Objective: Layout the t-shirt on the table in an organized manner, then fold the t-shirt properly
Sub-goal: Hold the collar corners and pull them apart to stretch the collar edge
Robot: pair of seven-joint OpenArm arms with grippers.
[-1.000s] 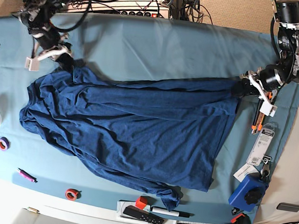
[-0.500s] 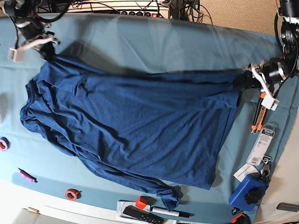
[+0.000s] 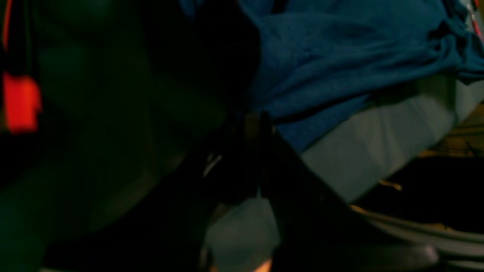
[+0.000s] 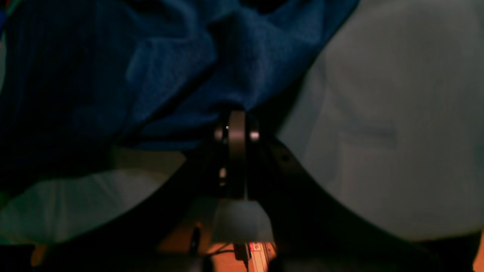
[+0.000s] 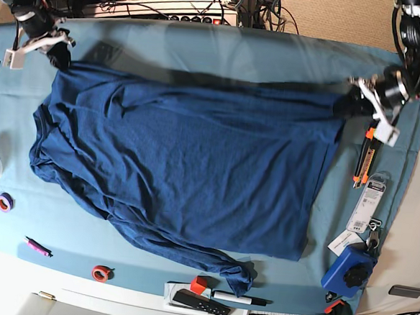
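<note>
The dark navy t-shirt (image 5: 188, 163) lies spread across the teal-draped table (image 5: 224, 54), its far edge stretched nearly straight and one long sleeve (image 5: 210, 257) trailing toward the front. At the view's right, my left gripper (image 5: 352, 102) is shut on the shirt's far right corner. At the view's far left, my right gripper (image 5: 56, 53) is shut on the other far corner. In the left wrist view the closed gripper (image 3: 251, 121) pinches blue fabric (image 3: 340, 56). In the right wrist view the shut gripper (image 4: 236, 117) bites a bunched fold (image 4: 227, 68) above the teal cloth (image 4: 378, 113).
Along the front edge lie a purple tape ring (image 5: 5, 201), a pink pen (image 5: 36, 246), a red tape ring (image 5: 101, 272), a red cube (image 5: 198, 284), a black remote (image 5: 200, 302) and a marker (image 5: 240, 299). At the right are an orange cutter (image 5: 363, 157), tags (image 5: 369, 205) and a blue device (image 5: 348, 272).
Both grippers have moved toward the table's far edge and outward. The shirt's far edge has been pulled taut and its wrinkles have flattened.
</note>
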